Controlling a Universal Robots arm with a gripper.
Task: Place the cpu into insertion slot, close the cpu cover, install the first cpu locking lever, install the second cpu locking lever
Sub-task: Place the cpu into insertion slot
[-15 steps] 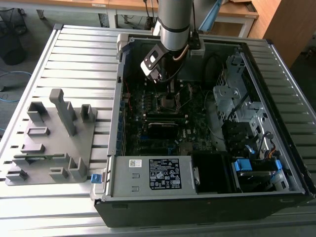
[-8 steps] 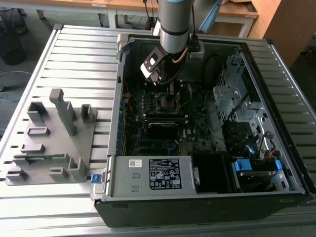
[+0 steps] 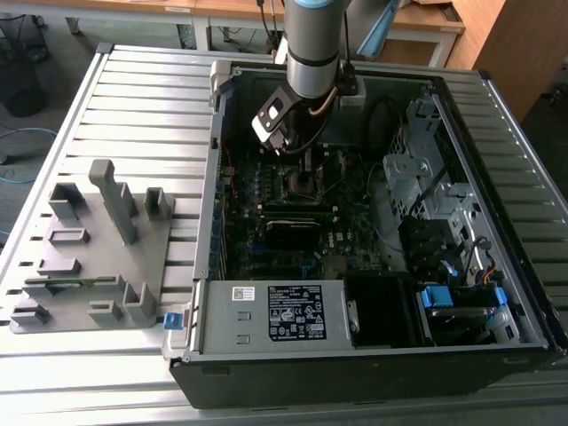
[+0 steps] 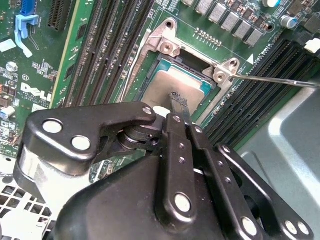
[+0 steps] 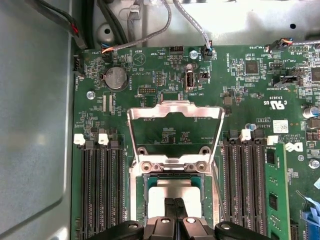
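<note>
Inside the insertion slot (image 5: 146, 197), the cpu (image 4: 172, 82) lies flat with its silver top up. The risk I judge from here is a skewed seat: a sideways nudge from above could lift a corner off the slot and bend the contacts beneath. The cpu cover (image 5: 175, 107) stands raised on the hinge at the slot's edge and could drop onto a chip that is not level. A thin locking lever (image 4: 280, 80) juts out beside the slot. Over the slot's middle, the pincer (image 4: 178, 100) has its fingers pressed together, gripping nothing, with the tips at the cpu's top; contact I cannot confirm.
</note>
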